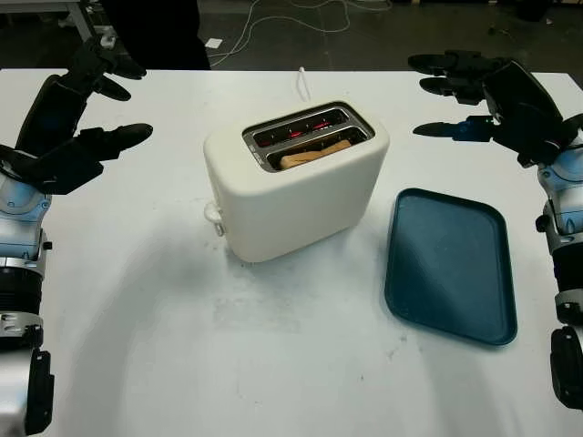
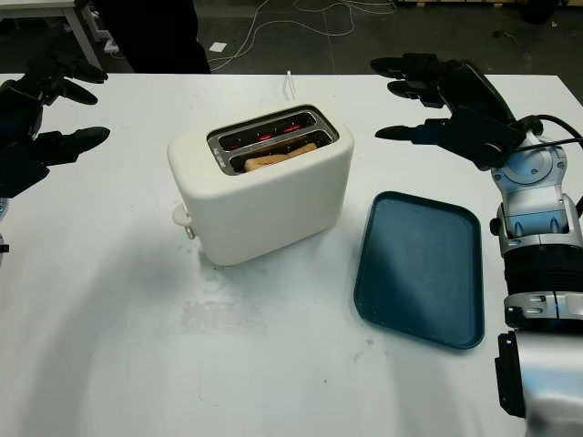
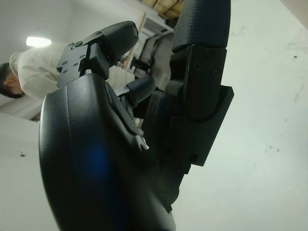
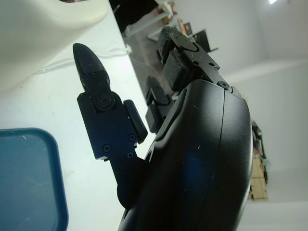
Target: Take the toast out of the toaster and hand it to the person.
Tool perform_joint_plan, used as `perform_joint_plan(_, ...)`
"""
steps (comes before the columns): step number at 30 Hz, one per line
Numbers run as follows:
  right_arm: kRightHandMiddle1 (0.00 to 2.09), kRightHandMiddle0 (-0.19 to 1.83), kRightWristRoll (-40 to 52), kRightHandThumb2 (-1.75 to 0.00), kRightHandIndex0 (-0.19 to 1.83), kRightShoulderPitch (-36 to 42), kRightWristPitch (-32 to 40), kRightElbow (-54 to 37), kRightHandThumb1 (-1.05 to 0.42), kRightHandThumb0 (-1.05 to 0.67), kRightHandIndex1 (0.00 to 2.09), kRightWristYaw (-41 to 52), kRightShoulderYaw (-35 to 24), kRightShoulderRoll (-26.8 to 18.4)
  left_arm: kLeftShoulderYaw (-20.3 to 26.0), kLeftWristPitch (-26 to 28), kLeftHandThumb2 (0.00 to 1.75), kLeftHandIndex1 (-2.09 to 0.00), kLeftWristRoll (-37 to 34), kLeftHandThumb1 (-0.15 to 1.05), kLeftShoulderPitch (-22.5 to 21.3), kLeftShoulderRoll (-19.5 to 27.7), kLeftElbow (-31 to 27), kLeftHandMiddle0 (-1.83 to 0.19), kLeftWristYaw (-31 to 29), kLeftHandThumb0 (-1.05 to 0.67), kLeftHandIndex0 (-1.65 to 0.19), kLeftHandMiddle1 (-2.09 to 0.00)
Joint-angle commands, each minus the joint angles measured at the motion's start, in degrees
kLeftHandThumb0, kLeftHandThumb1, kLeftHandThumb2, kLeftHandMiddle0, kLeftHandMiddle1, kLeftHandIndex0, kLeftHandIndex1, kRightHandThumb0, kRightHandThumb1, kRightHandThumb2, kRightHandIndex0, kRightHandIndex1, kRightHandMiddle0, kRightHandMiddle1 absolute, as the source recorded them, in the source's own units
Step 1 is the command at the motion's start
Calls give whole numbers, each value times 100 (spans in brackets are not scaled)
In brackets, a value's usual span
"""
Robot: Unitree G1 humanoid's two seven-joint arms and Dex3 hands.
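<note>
- Nearest to us, the front stretch of the white table (image 1: 301, 364) is bare, with a faint smudge on it.
- A bit further in, toward the right edge, there's a dark teal tray (image 1: 451, 264) lying flat with nothing on it.
- Middle of the table: the cream toaster (image 1: 296, 187), set at an angle, lever knob on its left end. The toast (image 1: 314, 153) is down in the nearer slot with its top edge just below the rim. The far slot glows red, so we'd guess things are hot in there.
- Handling-wise, we reckon the toast is light, stiff and crumbly, so it wants a gentle pinch on that top edge and a straight-up lift, keeping clear of the slot walls.
- Our left hand (image 1: 86, 137) hovers open near the left edge, holding nothing, well apart from the toaster.
- Our right hand (image 1: 483, 96) is open too, holding nothing, up near the far right corner beyond the tray.
- Past the far edge, a person (image 1: 155, 32) in a light top and dark trousers stands by the far left corner.
</note>
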Motion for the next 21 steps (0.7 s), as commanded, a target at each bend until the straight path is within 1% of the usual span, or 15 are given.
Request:
perform_joint_plan(1,0,53,39,0,55,-49,29,-41,-73,-39,0,-22,9,38,31,-21,28,-130,-37,92,54,65,-34,0,-13,-105,0,-149)
perform_joint_plan(5,0,53,27,0,55,-49,-41,-31,-73,-38,0,-17,19,29,27,-65,28,-129,-34,92,43,71,-8,0,-19,-105,0,-148)
perform_joint_plan(8,0,52,34,0,55,-43,43,-74,-73,-38,0,-9,17,32,23,-102,29,-129,-14,92,36,75,17,0,1,-105,0,-148)
perform_joint_plan(16,0,52,48,0,55,-49,11,-63,-73,-36,0,3,16,41,20,-54,30,-129,-6,92,38,83,3,0,-5,-105,0,-148)
perform_joint_plan(19,0,51,101,0,53,-39,180,-139,-73,-37,0,30,-4,61,11,-30,31,-129,37,92,52,92,-37,0,26,-105,0,-149)
perform_joint_plan(21,0,51,114,0,53,-41,156,-117,-73,-38,0,44,-8,60,14,-45,30,-129,24,92,47,88,-29,0,18,-105,0,-150)
